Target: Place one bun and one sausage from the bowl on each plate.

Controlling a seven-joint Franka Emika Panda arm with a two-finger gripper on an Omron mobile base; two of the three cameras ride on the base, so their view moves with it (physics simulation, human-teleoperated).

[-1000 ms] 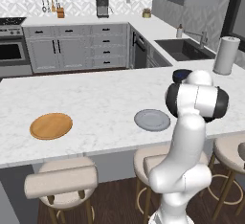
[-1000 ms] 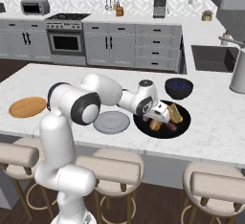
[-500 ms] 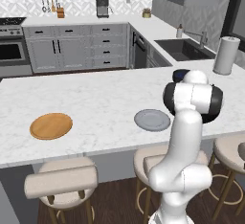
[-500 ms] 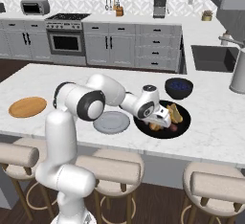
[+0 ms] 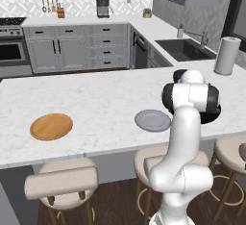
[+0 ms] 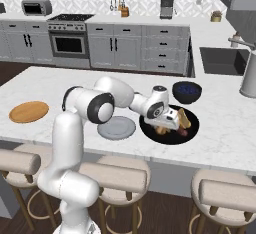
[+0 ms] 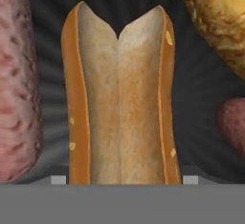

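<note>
Down inside the bowl [image 6: 192, 128], the pincer [image 6: 167, 126] has narrowed around a bun [image 7: 119, 98], grip unclear.

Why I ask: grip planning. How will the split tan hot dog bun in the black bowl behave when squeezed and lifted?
The split tan hot dog bun looks like soft bread, so it probably compresses. Its central split may pinch shut. It likely lifts lightly from the wide black bowl, without rolling.

A white marble counter [image 6: 45, 85] is stretching across the middle of the right base view. A wooden plate [image 6: 29, 111] is lying at its left, a grey plate [image 6: 116, 127] is sitting near the centre, and a black bowl [image 6: 192, 127] and a dark blue bowl [image 6: 187, 91] are resting right of centre.
</note>
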